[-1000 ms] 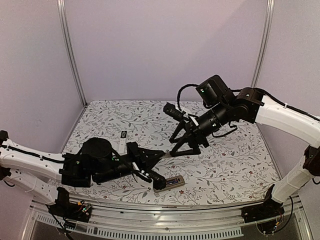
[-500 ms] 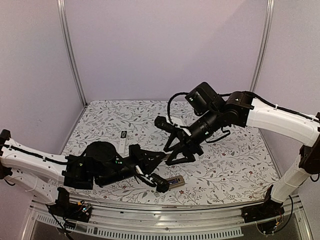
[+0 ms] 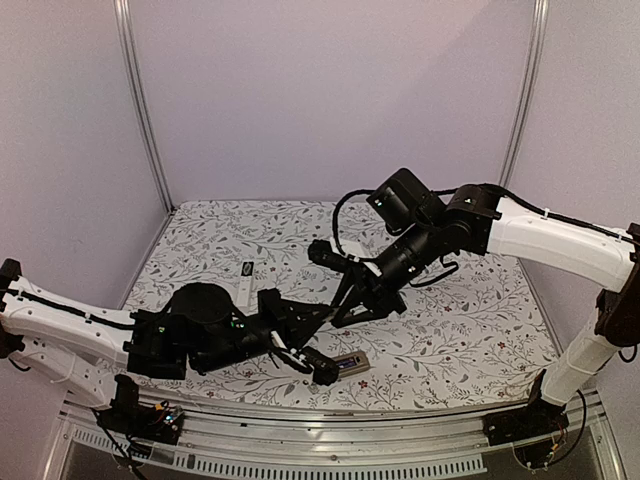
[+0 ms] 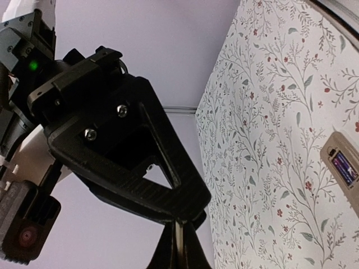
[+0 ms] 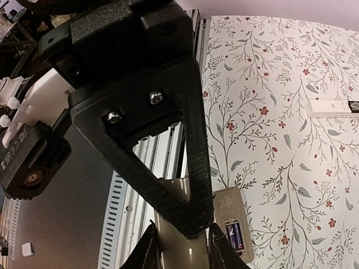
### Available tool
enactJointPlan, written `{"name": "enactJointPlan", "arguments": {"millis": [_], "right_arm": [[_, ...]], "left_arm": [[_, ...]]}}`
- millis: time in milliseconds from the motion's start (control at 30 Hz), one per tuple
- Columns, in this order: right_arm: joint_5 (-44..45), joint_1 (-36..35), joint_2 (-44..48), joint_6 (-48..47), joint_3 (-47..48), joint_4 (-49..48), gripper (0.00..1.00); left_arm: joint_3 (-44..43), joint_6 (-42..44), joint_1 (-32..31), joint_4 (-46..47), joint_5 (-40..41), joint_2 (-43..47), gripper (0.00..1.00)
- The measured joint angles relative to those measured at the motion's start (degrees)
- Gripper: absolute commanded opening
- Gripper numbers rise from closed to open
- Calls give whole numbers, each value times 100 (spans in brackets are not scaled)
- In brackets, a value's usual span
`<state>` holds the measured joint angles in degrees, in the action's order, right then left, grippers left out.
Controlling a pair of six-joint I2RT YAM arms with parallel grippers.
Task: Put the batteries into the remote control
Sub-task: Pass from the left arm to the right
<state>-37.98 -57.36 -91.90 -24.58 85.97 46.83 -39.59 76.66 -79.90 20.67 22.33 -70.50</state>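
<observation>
A beige remote control (image 3: 350,363) lies face down near the table's front, its compartment open, with two dark batteries (image 5: 235,236) seated inside. A thin beige cover plate (image 5: 185,255) hangs above the table between both arms. My left gripper (image 3: 322,314) is shut on it, and the left wrist view shows the plate (image 4: 179,241) edge-on between the fingers of that gripper (image 4: 178,255). My right gripper (image 3: 345,312) meets it from the other side. In the right wrist view its fingers are at both edges of the plate, still closing on it (image 5: 180,245). The remote (image 4: 336,143) sits at the right edge of the left wrist view.
A white remote (image 3: 247,290) with a dark end lies at the left middle of the flowered table (image 3: 470,330). The white remote (image 5: 331,107) also shows in the right wrist view. The metal front rail (image 5: 120,224) runs below the grippers.
My right gripper came left and down onto the tip of the left gripper, and its jaws narrowed around the cover plate. The left arm barely moved.
</observation>
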Motion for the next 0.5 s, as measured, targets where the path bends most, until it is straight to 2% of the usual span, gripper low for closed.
{"name": "enactJointPlan", "arguments": {"millis": [300,433,500], "right_arm": [[-63,-2,0,-90,0,24,9],[-50,0,2,-81,-2,17,7],[-20,0,17,-79,-31,-4,5]], "left_arm": [[-2,-92,-9,-42,-44,20,1],[-42,-282,-9,-136,-39,22,19],[-50,-389,-9,-219,-17,22,21]]}}
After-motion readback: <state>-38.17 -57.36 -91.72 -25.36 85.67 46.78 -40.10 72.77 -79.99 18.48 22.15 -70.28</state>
